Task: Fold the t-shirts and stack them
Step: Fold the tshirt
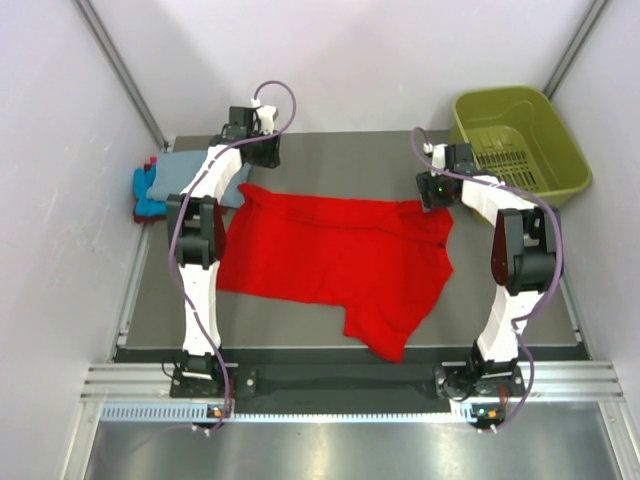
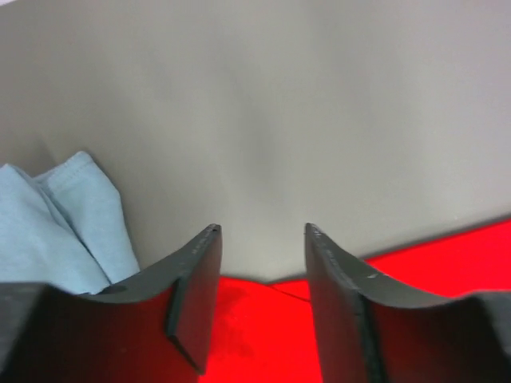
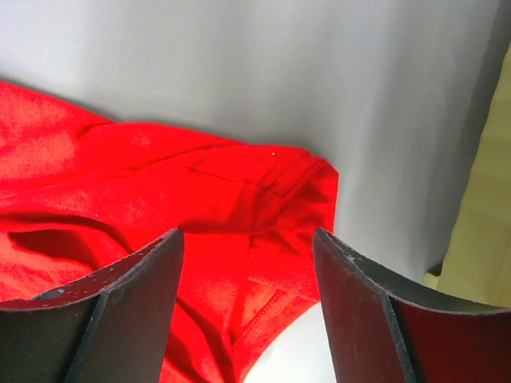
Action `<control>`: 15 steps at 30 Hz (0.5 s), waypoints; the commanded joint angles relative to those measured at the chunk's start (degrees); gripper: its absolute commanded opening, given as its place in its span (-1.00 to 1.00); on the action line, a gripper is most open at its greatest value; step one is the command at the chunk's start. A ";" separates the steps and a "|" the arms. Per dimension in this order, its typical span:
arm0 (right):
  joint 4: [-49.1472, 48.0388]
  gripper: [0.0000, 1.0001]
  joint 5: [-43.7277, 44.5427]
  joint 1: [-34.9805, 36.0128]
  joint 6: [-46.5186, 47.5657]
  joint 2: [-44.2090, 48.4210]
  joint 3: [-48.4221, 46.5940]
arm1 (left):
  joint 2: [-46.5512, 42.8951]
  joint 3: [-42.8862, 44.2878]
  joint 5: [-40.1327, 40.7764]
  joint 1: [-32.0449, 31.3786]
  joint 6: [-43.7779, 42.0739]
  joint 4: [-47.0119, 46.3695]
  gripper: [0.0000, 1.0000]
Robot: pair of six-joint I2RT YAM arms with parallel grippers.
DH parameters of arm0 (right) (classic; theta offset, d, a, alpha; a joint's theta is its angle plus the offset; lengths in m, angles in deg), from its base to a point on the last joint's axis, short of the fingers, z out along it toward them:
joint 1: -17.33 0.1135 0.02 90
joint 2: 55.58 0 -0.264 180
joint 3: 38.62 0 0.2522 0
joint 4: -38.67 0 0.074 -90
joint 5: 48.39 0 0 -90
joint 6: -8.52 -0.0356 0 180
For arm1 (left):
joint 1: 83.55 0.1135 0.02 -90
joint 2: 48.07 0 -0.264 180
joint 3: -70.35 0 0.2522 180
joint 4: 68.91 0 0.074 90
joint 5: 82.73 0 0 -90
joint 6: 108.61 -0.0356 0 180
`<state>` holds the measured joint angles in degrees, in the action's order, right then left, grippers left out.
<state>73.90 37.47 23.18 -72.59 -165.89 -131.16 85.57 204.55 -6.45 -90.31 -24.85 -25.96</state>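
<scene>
The red t-shirt [image 1: 340, 260] lies spread and rumpled across the middle of the table, with one part hanging toward the front edge. A folded grey-blue t-shirt [image 1: 195, 175] rests on a turquoise one [image 1: 148, 197] at the far left. My left gripper [image 1: 262, 158] hovers open over the red shirt's far left corner [image 2: 255, 327]; its jaws [image 2: 263, 227] stand apart with nothing pinched, and the grey-blue shirt [image 2: 56, 223] lies to their left. My right gripper [image 1: 438, 190] is open above the shirt's far right corner [image 3: 160, 183], its fingertips [image 3: 247, 233] straddling a hemmed fold.
An olive-green plastic basket [image 1: 500, 97] stands at the far right corner, and its wall [image 3: 487, 207] shows at the right wrist view's edge. White walls close in the dark table [image 1: 330, 160] on three sides. A metal rail [image 1: 350, 380] runs along the front.
</scene>
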 commanded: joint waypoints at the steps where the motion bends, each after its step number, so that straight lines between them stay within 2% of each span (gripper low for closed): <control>1: -1.35 0.32 0.36 0.57 0.08 1.67 -0.76 | -2.51 1.29 0.88 0.00 -0.87 -0.01 0.06; 6: -1.52 0.33 0.45 0.57 0.08 1.58 -0.67 | -1.11 0.41 5.09 0.09 -3.95 2.71 0.17; 11: -1.70 0.33 0.36 0.57 -0.01 1.58 -0.23 | -1.37 -4.15 7.64 0.26 -5.97 3.24 0.10; 15: -1.70 0.33 0.36 0.66 -0.01 1.41 -0.23 | -0.76 -5.39 9.06 0.44 -6.94 4.82 -0.03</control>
<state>73.88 37.47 23.20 -72.59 -165.89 -131.14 85.57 199.94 0.55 -90.27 -29.85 -22.93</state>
